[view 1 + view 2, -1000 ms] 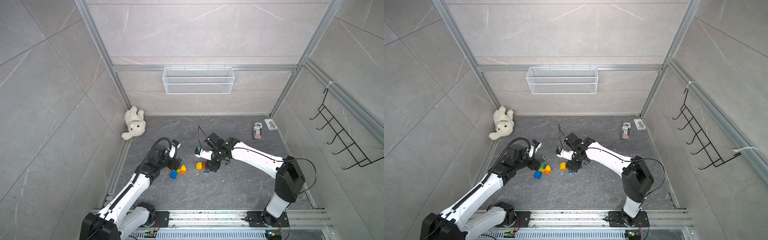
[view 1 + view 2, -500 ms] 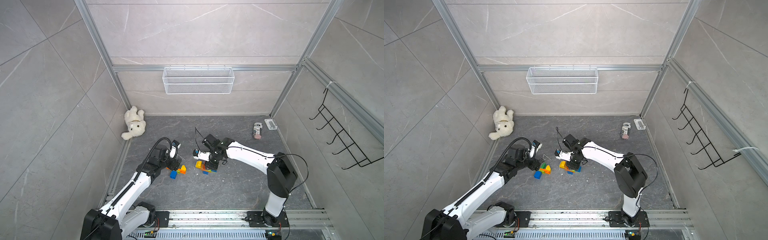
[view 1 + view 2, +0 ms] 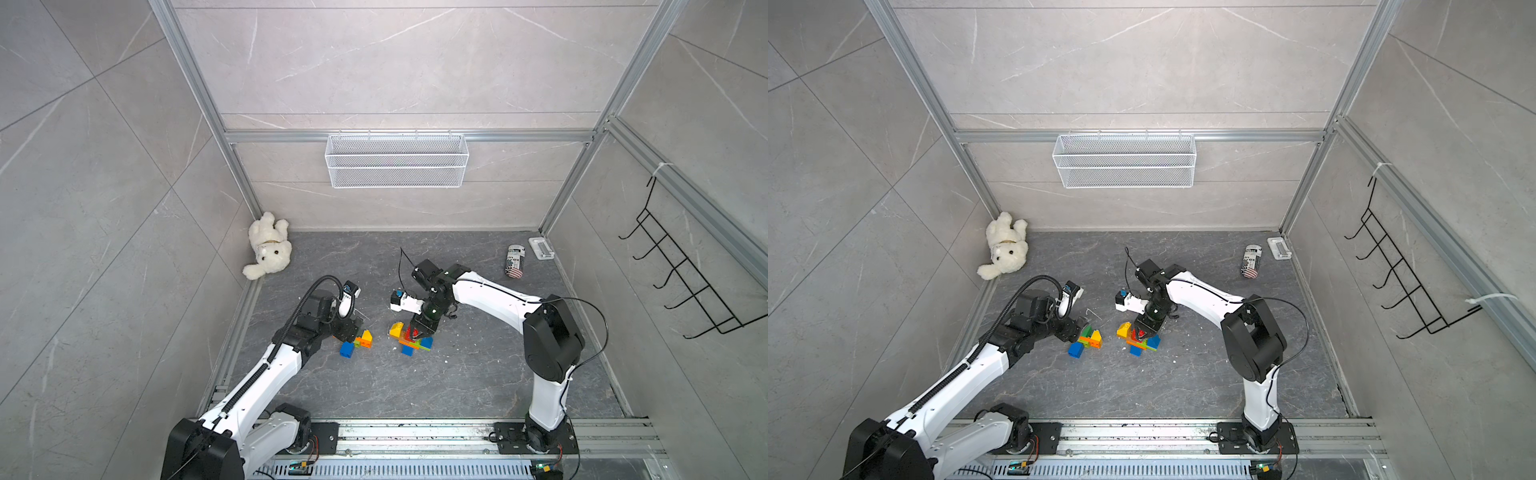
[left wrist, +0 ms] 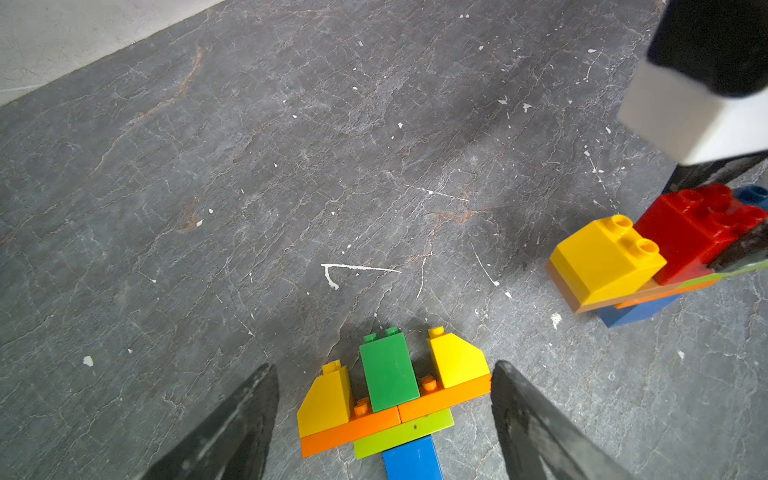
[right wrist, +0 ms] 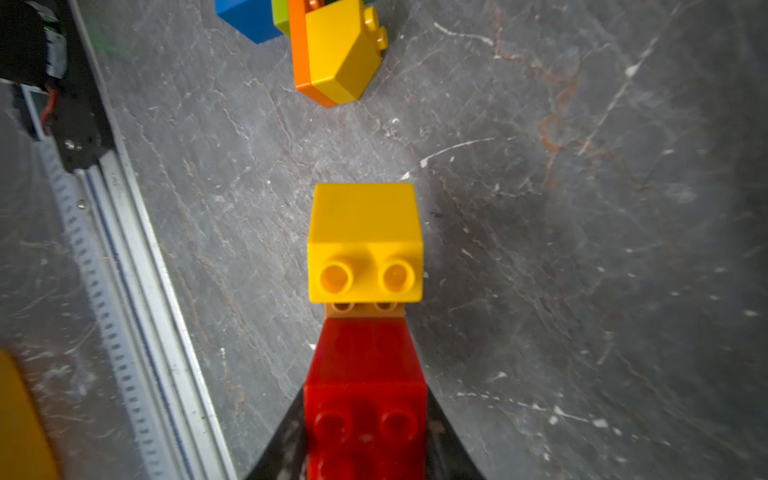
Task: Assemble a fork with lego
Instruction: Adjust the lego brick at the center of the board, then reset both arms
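Two lego builds lie on the dark floor. The left one (image 3: 359, 341) (image 3: 1088, 340) is fork-shaped: two yellow slopes and a green brick (image 4: 388, 370) on orange plates, then lime, then blue. My left gripper (image 4: 382, 368) (image 3: 353, 328) stands open astride it, one finger close to the orange plate's end. The right build (image 3: 411, 338) (image 3: 1138, 338) has a yellow slope (image 5: 365, 232) (image 4: 606, 257) and a red brick (image 5: 365, 361) (image 4: 690, 232) on a brown plate over blue bricks. My right gripper (image 5: 365, 415) (image 3: 417, 330) is shut on the red brick from above.
A white teddy bear (image 3: 268, 245) lies in the back left corner. A can (image 3: 515, 259) and a small white object (image 3: 541, 248) lie at the back right. A wire basket (image 3: 397, 160) hangs on the back wall, a black hook rack (image 3: 685, 282) on the right wall. The arms' rail (image 3: 415, 432) runs along the front.
My right gripper has come down over the right build and shut on the red brick. The left gripper has stayed in place, open around the left build.
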Robot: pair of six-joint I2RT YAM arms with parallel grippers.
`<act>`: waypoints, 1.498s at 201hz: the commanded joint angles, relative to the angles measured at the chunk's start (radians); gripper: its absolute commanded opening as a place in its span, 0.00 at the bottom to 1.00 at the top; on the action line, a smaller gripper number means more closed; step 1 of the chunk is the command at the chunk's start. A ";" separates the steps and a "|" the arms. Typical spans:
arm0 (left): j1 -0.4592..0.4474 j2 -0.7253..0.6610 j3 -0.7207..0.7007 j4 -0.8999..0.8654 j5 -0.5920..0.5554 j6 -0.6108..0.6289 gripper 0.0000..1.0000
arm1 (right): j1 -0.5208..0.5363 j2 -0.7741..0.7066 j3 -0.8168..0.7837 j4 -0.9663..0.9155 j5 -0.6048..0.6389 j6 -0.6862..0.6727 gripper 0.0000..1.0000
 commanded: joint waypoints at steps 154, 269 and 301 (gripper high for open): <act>0.287 0.046 0.016 0.145 0.065 -0.186 1.00 | -0.311 -0.047 -0.119 0.280 -0.159 0.202 0.99; 0.457 0.431 -0.256 1.024 -0.120 -0.252 1.00 | -0.477 -0.724 -0.928 1.068 0.655 0.556 0.99; 0.436 0.462 -0.318 1.157 -0.148 -0.243 1.00 | -0.486 -0.764 -1.104 1.422 0.686 0.520 0.99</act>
